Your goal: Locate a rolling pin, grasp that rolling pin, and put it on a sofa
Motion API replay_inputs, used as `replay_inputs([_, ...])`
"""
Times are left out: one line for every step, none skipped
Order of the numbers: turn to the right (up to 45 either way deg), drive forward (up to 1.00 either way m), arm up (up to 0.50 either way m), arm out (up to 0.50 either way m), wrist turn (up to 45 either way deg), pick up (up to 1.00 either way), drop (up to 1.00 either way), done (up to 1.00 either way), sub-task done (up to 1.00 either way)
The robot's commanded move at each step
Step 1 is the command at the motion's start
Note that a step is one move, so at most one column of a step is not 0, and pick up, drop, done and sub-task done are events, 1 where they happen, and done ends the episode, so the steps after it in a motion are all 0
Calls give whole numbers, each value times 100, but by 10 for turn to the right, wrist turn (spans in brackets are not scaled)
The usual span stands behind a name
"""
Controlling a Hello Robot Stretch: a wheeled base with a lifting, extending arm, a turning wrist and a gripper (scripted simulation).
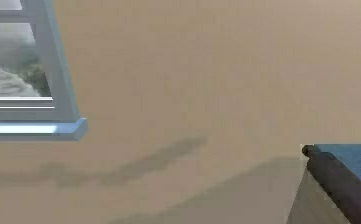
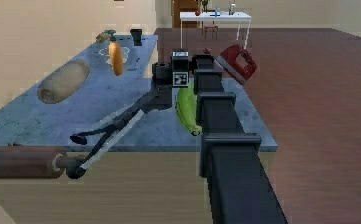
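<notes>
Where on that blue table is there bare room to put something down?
Bare tabletop lies between the tan loaf and the gripper, and right of the arm, before the red thing. Crowded: the near corner by the rolling pin and the far end by the dark cup.

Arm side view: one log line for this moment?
phase: grasp approach | gripper near rolling pin at counter edge | hold: cannot tell | placement: not yet done

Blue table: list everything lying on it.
Tan loaf, orange item, dark cup, red object, green oblong item. The arm hides the tabletop beneath it.
</notes>
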Motion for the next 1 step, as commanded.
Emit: replay_inputs([0, 0, 0, 0, -180, 0, 0, 0, 0])
